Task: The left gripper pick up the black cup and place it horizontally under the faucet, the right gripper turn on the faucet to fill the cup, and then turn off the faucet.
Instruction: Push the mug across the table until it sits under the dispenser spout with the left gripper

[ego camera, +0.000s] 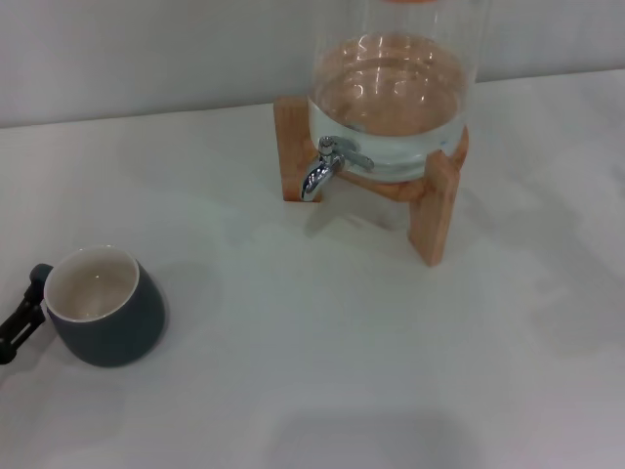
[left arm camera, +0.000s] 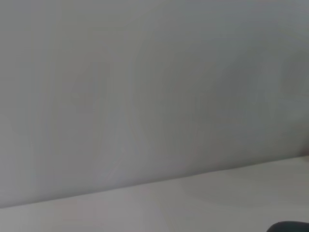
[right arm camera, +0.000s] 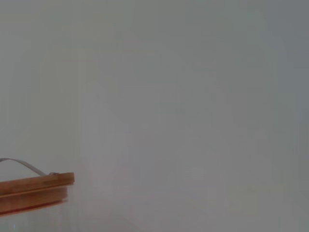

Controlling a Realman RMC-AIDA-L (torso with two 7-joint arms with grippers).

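The black cup (ego camera: 103,305) stands upright on the white table at the front left, its cream inside showing. A black finger of my left gripper (ego camera: 23,313) reaches in from the left edge and lies against the cup's left side; the rest of the gripper is out of view. A dark sliver, perhaps the cup, shows at the edge of the left wrist view (left arm camera: 292,226). The chrome faucet (ego camera: 324,166) points down from the glass dispenser (ego camera: 391,88) at the back centre, its spout well to the right of the cup. My right gripper is out of view.
The dispenser holds water and rests on a wooden stand (ego camera: 435,210) with legs reaching toward me. Its wooden lid shows in the right wrist view (right arm camera: 36,188). A pale wall (ego camera: 146,49) runs behind the table.
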